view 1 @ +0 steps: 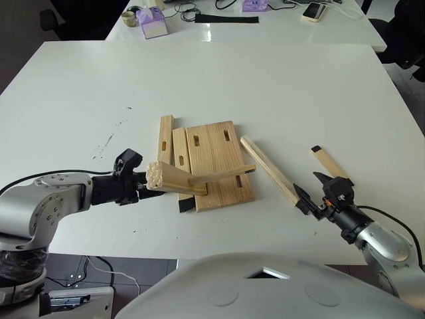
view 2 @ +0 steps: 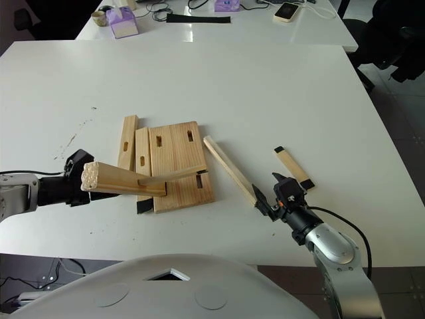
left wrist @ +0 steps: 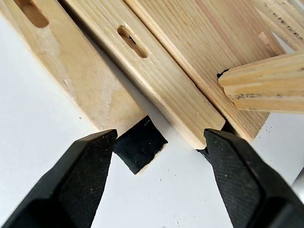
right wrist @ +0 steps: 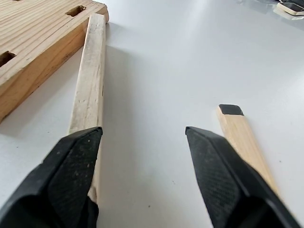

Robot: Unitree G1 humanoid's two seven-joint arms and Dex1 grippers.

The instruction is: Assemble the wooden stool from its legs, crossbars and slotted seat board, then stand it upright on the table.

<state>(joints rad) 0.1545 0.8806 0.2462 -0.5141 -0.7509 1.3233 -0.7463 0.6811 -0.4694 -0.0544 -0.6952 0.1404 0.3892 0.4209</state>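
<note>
Pale wood seat board (view 1: pixel 216 163) lies flat mid-table, its long axis running away from me, with two slotted slats (view 1: pixel 180 153) along its left edge. My left gripper (left wrist: pixel 159 142) gapes wide at their near ends, beside a tapered leg (view 1: pixel 169 178) whose support I can't make out. My right gripper (right wrist: pixel 142 135), equally spread, sits by the diagonal crossbar's (view 1: pixel 269 169) near end.

Your two head views sit up high and look forward and down over the white table (view 1: pixel 265 80) from its near edge, far enough back that each takes in the whole slotted seat board (view 1: pixel 216 159) and both arms, just nudged sideways from one eye to the other. Your left wrist cam peers past the left gripper (left wrist: pixel 159 135), super close on that board's near end, and the right wrist cam skims low over the tabletop past the right gripper (right wrist: pixel 143 130), sharing the board's corner and the long crossbar (right wrist: pixel 90 80) with the head views
</note>
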